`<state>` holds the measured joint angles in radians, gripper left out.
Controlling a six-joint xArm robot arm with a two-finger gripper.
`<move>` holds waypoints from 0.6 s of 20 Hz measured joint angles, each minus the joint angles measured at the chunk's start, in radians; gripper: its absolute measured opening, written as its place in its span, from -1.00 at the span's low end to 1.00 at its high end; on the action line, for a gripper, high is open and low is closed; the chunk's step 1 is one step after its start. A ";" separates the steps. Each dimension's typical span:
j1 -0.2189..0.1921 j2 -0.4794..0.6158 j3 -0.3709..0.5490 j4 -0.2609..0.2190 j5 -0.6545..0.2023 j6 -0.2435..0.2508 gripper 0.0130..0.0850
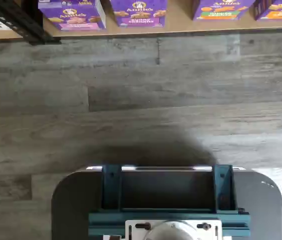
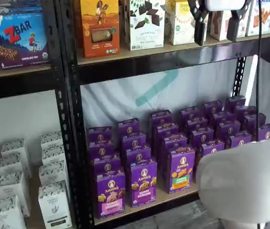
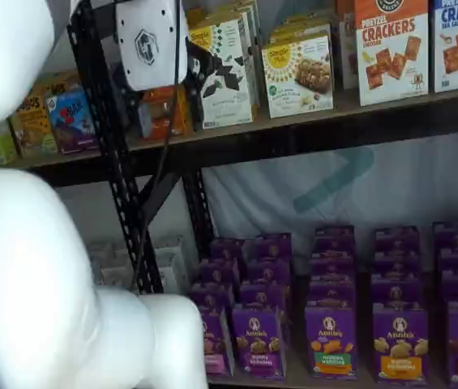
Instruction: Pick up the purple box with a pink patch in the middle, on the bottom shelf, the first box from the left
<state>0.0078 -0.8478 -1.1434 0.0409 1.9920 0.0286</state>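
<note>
The purple box (image 2: 110, 193) with its pink patch stands upright at the front left corner of the bottom shelf (image 2: 172, 196), next to the black rack post. In a shelf view the purple box (image 3: 215, 344) is half hidden behind the white arm. The wrist view shows the purple box (image 1: 73, 15) at the front edge of the light bottom shelf (image 1: 180, 26), far across the grey plank floor. My gripper (image 2: 217, 29) hangs high up in front of the upper board, well above and right of the box. Its two black fingers stand open with nothing between them.
Rows of other purple cartons (image 2: 182, 167) fill the bottom shelf beside and behind the target. Orange and white boxes (image 2: 99, 26) line the higher board. White cartons (image 2: 53, 200) sit in the rack to the left. The white arm (image 3: 42, 267) blocks much of one view.
</note>
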 joint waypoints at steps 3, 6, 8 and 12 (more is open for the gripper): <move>0.021 -0.018 0.016 -0.023 -0.032 0.011 1.00; 0.027 -0.020 0.020 -0.030 -0.041 0.015 1.00; 0.032 -0.023 0.027 -0.035 -0.049 0.019 1.00; 0.047 -0.037 0.071 -0.054 -0.095 0.028 1.00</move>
<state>0.0549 -0.8851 -1.0724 -0.0134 1.8965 0.0563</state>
